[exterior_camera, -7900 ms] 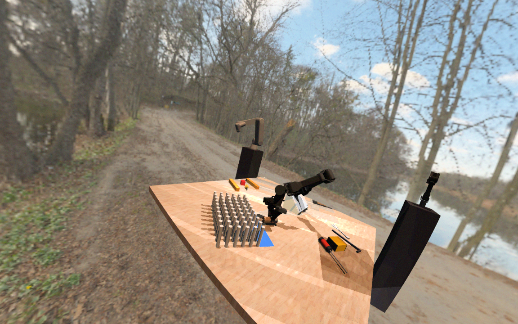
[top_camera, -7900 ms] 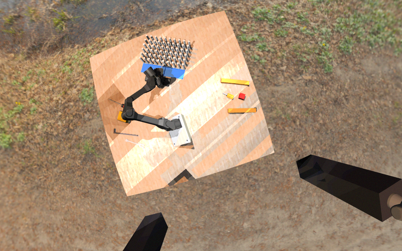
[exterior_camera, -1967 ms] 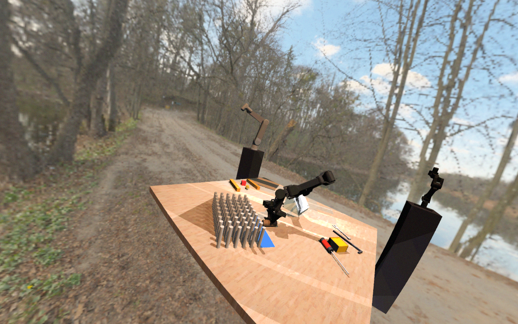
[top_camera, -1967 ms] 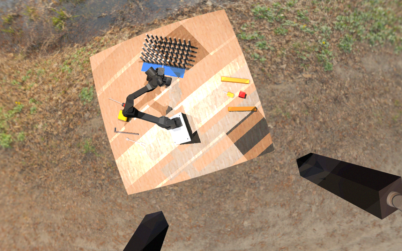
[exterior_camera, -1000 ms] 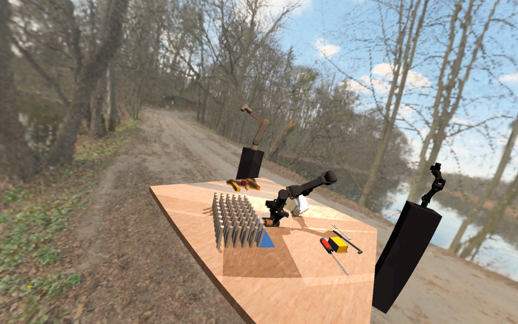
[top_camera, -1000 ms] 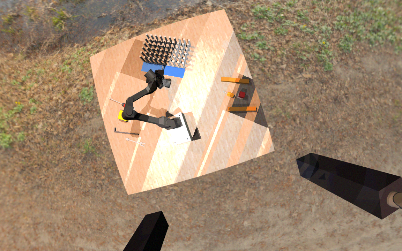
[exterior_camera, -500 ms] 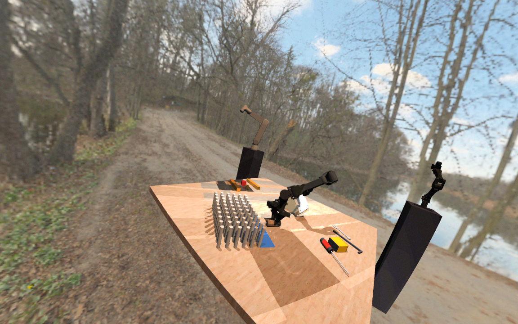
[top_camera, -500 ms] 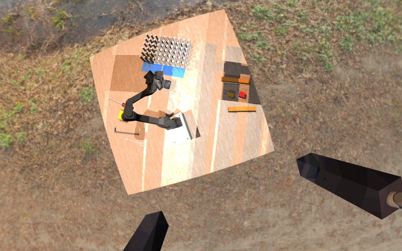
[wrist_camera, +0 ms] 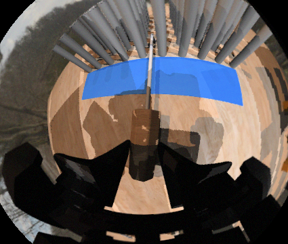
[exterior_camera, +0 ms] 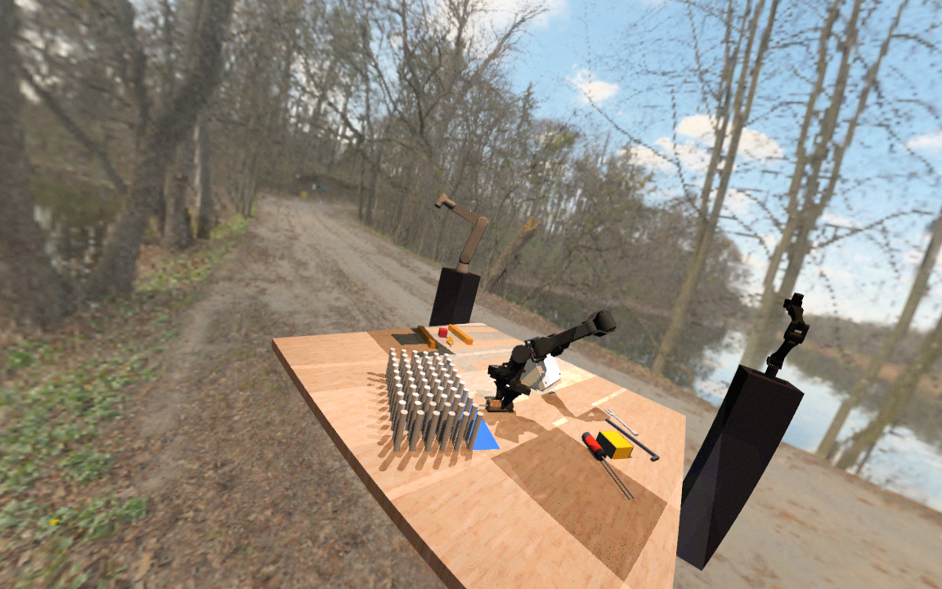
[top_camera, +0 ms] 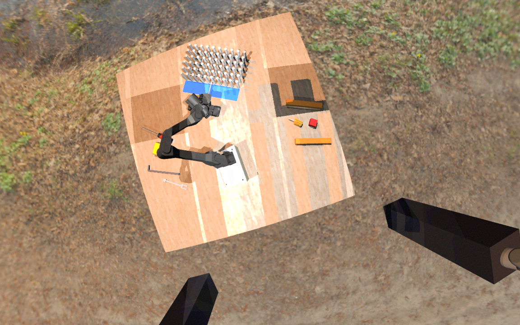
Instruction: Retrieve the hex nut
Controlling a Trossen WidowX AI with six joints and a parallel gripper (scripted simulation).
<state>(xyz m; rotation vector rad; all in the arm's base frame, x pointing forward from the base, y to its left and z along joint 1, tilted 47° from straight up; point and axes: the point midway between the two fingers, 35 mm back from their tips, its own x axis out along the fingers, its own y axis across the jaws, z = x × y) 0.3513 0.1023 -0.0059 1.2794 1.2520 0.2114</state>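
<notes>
My gripper (wrist_camera: 144, 144) (exterior_camera: 498, 399) is shut on the brown handle (wrist_camera: 144, 125) of a thin-rod tool, low over the table before the blue taped strip (top_camera: 194, 86) (exterior_camera: 485, 437) (wrist_camera: 218, 81). The tool's grey rod (wrist_camera: 149, 76) crosses above the strip, and its far end reaches between the front spacers, left of a near spacer (wrist_camera: 160, 30). Whether it touches a spacer is unclear. The spacers (top_camera: 223, 79) (exterior_camera: 400, 432) stand upright in rows. I cannot make out the nut, and the rod's tip is too small to read. No nut shows on the strip.
Left of the arm lie a red-handled tool (top_camera: 159, 135) (exterior_camera: 593, 445), a yellow block (top_camera: 155, 149) (exterior_camera: 614, 443), a dark L-shaped bar (top_camera: 164, 172) and a pale forked tool (top_camera: 175, 183). Orange bars (top_camera: 313, 141), a small screwdriver (top_camera: 298, 123) and a red block (top_camera: 313, 123) lie at right.
</notes>
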